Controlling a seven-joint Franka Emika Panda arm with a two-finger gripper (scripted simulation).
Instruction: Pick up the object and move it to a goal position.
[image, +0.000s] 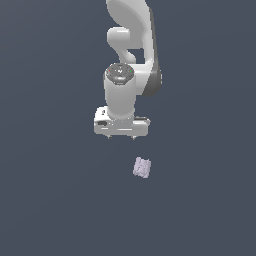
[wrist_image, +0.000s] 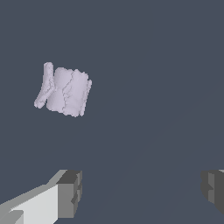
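The arm's jaws (image: 122, 136) hang spread wide and empty; the lavender block (image: 142, 168) lies apart, at about five o'clock from them.

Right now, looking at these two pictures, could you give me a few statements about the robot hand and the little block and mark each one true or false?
1. The gripper is holding the block. False: the block lies apart from it, with nothing between the fingers.
2. The gripper's fingers are spread wide apart. True.
3. The block is pale lavender with faint grooves on its face. True.
4. In the exterior view, the block sits to the left of the gripper. False: it lies below the gripper and slightly toward the exterior view's right.
5. The block is bigger than the gripper. False: it is clearly smaller.
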